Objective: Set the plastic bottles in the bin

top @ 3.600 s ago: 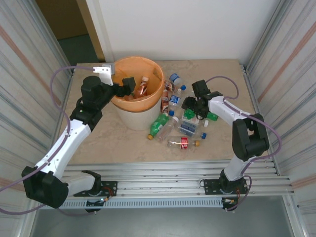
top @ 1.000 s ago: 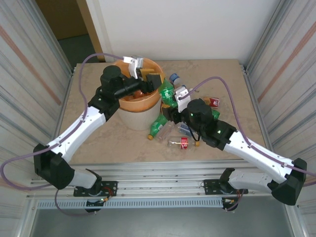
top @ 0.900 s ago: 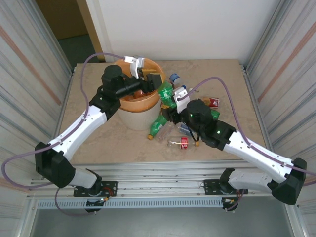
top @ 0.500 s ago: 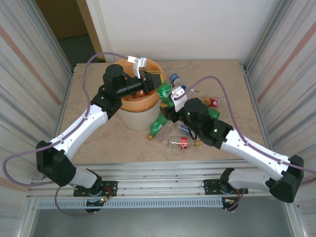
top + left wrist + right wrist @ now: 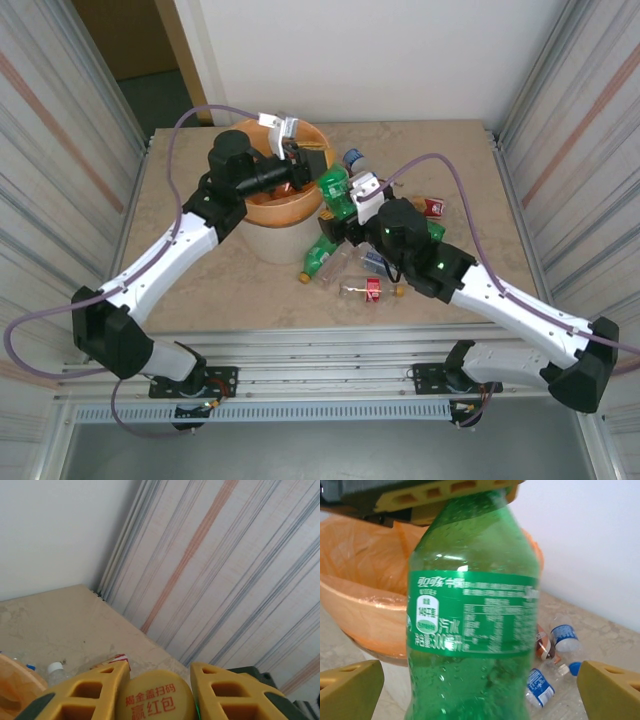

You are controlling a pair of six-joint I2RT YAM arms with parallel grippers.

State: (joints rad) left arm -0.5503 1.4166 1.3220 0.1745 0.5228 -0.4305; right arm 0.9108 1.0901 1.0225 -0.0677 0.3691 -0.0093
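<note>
- The left fingers are clenched on the yellow cap of the green bottle. They grip the cap alone, so I judge the body may swing or slip out.
- The right fingers stand wide apart on both sides of the bottle and grasp nothing. A crooked pull back could knock it.
- The bottle hangs at 3 o'clock of the bin, close to its rim. If it drops here, it may miss and land on the surface.
- The other bottles lie at 4 o'clock of the bin. A falling bottle could scatter them.
</note>
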